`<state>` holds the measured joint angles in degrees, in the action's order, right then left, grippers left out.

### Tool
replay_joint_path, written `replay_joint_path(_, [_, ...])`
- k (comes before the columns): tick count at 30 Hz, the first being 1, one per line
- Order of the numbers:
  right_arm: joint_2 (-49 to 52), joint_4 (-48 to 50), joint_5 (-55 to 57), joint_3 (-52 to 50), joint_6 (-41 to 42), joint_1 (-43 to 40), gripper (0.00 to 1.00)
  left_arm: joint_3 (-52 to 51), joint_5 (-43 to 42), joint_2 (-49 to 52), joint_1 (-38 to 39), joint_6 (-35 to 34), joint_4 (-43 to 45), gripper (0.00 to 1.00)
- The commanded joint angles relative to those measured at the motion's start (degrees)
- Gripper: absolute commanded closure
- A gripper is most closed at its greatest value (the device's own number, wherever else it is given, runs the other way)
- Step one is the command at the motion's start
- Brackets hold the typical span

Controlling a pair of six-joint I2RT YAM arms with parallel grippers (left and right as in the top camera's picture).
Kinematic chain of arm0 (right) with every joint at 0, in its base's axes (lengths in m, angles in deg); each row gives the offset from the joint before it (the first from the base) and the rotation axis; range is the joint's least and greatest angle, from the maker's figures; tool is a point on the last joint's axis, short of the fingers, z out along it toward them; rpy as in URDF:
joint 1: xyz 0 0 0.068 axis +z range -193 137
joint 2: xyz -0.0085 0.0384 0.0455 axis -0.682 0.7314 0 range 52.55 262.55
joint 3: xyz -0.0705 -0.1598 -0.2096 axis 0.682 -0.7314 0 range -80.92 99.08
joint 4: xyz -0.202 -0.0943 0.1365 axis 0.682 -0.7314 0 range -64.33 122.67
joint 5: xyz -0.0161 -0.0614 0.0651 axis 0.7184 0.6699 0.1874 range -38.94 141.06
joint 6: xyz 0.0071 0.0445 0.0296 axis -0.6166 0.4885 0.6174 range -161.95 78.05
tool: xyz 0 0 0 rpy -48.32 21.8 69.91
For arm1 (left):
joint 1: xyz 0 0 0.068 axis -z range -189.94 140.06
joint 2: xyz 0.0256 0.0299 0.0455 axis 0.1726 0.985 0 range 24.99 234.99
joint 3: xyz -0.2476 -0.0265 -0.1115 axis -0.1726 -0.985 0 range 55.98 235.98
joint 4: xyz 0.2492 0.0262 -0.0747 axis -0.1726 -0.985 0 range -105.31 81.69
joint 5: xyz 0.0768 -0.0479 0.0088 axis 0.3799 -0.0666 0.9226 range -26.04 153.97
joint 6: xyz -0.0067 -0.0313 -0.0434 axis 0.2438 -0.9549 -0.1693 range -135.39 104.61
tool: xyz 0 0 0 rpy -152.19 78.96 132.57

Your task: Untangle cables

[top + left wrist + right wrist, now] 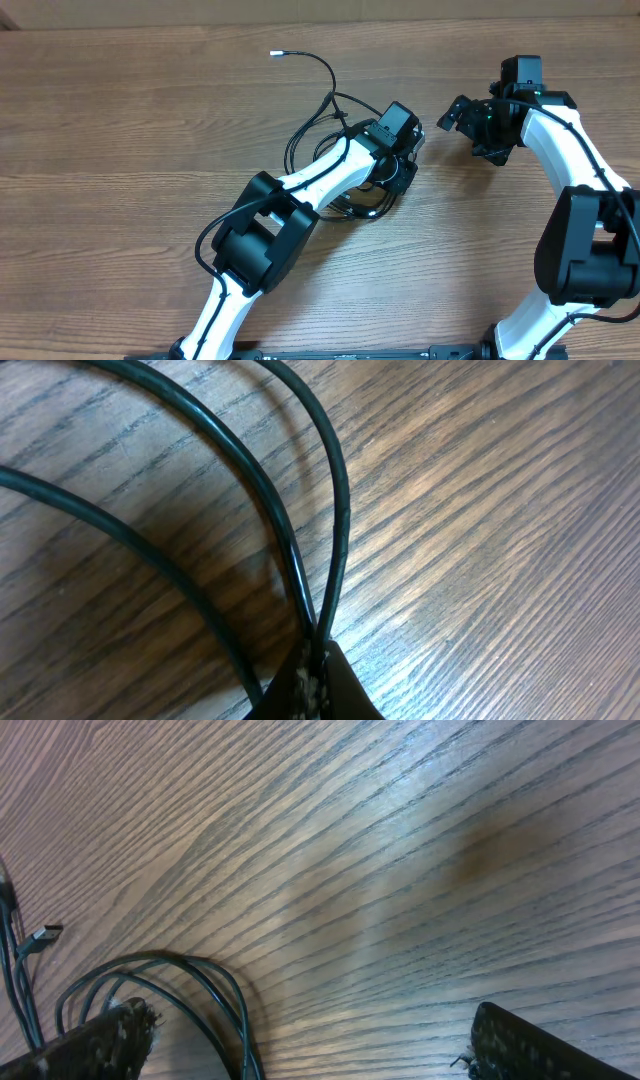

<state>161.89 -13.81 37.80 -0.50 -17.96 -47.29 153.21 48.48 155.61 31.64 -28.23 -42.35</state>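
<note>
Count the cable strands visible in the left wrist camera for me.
3. Two strands converge from the top into the shut left gripper; a third strand runs diagonally on their left. More may be hidden beneath the gripper.

place: robotics lab bench | evidence: left arm [300,190], right arm [575,150] over wood-grain table [120,150]

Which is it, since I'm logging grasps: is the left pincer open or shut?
Shut on the cables: the left wrist view shows the left pincer closed, pinching two cords.
</note>
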Motion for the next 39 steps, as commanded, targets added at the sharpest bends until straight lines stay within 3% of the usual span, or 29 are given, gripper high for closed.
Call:
replay_joint_path(1, [-1.4,0.1,0.3,0.9,0.0,0.0,0.00,0.6,-2.5,-2.1,-1.2,1.1,0.0,0.96])
replay_joint_path(14, [-1.4,0.1,0.3,0.9,0.0,0.0,0.00,0.8,-26.6,-2.1,-9.1,1.1,-0.5,0.96])
replay_joint_path(20, [-1.4,0.1,0.3,0.9,0.0,0.0,0.00,0.0,-30.9,-0.9,-9.2,1.1,-1.4,0.93])
replay_joint_path(23, [-1.4,0.1,0.3,0.9,0.0,0.0,0.00,-0.5,-39.8,1.3,-8.5,1.6,0.7,0.95])
replay_joint_path(24, [-1.4,0.1,0.3,0.9,0.0,0.0,0.00,-0.5,-47.4,3.1,-8.4,2.6,2.7,0.96])
replay_joint_path(26, [-1.4,0.1,0.3,0.9,0.0,0.0,0.00,-0.5,-51.7,4.7,-8.4,2.6,4.4,0.96])
replay_joint_path(34, [-1.4,0.1,0.3,0.9,0.0,0.0,0.00,-0.5,-51.5,10.3,-7.8,0.7,6.4,0.93])
replay_joint_path(39, [-1.4,0.1,0.3,0.9,0.0,0.0,0.00,-0.5,-51.5,11.8,-7.8,-0.9,7.1,0.84])
